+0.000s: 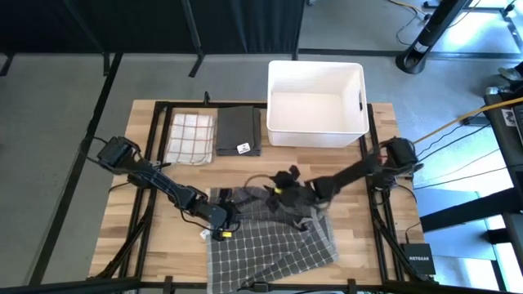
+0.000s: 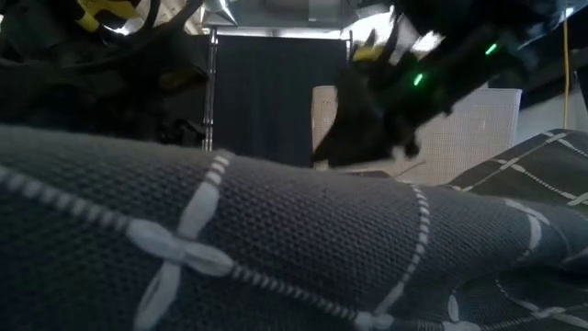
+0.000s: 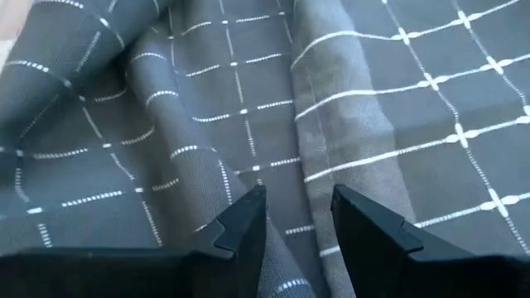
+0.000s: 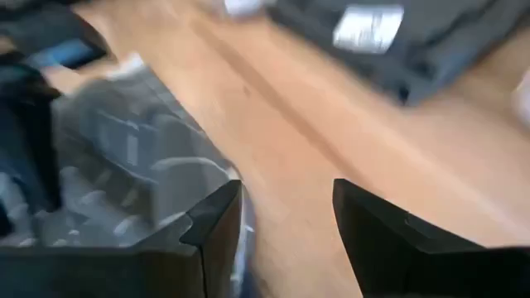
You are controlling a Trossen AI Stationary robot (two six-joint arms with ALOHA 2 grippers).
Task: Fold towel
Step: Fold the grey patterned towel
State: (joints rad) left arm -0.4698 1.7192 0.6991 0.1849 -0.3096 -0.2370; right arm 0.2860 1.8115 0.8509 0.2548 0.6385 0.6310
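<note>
A grey towel with a white grid (image 1: pixel 274 241) lies on the table's near middle. Its far part is bunched up and its near edge hangs over the table's near edge. It fills the lower half of the low view (image 2: pixel 276 248). My left gripper (image 1: pixel 222 227) is low over the towel's left part, open, with a raised fold (image 3: pixel 291 248) between its fingers (image 3: pixel 298 211). My right gripper (image 1: pixel 284 186) is open at the towel's bunched far edge. In the right wrist view its fingers (image 4: pixel 286 203) are over bare wood, with crumpled towel (image 4: pixel 132 165) beside one finger. My left gripper comes at the towel from above with one finger (image 3: pixel 244 219) on each side of a raised fold; I cannot tell whether they touch it. My right gripper has one finger (image 4: pixel 219 219) right beside the crumpled towel; I cannot tell whether it touches.
A folded white towel with red checks (image 1: pixel 190 137) and a folded dark towel with a label (image 1: pixel 239 131) lie on the table's far left part. A white bin (image 1: pixel 271 106) stands at the far edge, right of them. Bare wood shows between the grey towel and these.
</note>
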